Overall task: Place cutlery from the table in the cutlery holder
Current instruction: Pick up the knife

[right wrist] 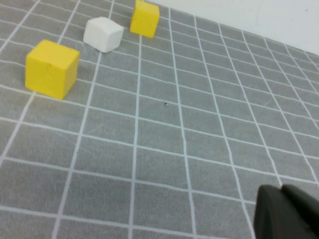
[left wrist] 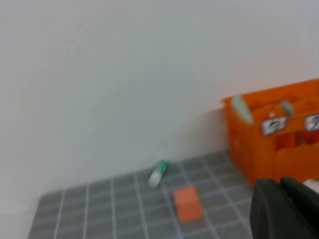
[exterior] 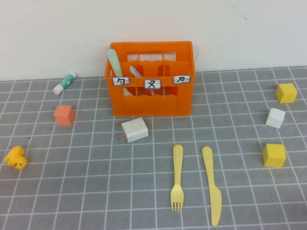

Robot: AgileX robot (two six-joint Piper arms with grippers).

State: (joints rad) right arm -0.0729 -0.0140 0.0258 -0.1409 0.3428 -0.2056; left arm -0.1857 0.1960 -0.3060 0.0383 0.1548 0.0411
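The orange cutlery holder (exterior: 151, 103) stands at the back middle of the grey gridded table (exterior: 86, 191). A pale mint-green spoon (exterior: 115, 64) and a grey fork (exterior: 135, 72) stand in its left compartments. A yellow fork (exterior: 177, 177) and a yellow knife (exterior: 211, 184) lie side by side on the table in front of the holder. Neither arm shows in the high view. My left gripper (left wrist: 280, 185) is shut and empty, left of the holder (left wrist: 279, 134). My right gripper (right wrist: 281, 188) is shut and empty above bare table.
A white-and-green tube (exterior: 64, 83), an orange-pink cube (exterior: 64, 115) and a yellow duck (exterior: 15, 158) lie at the left. A white block (exterior: 134, 129) sits before the holder. Two yellow cubes (exterior: 286, 92) (exterior: 274, 155) and a white cube (exterior: 275, 118) sit at the right.
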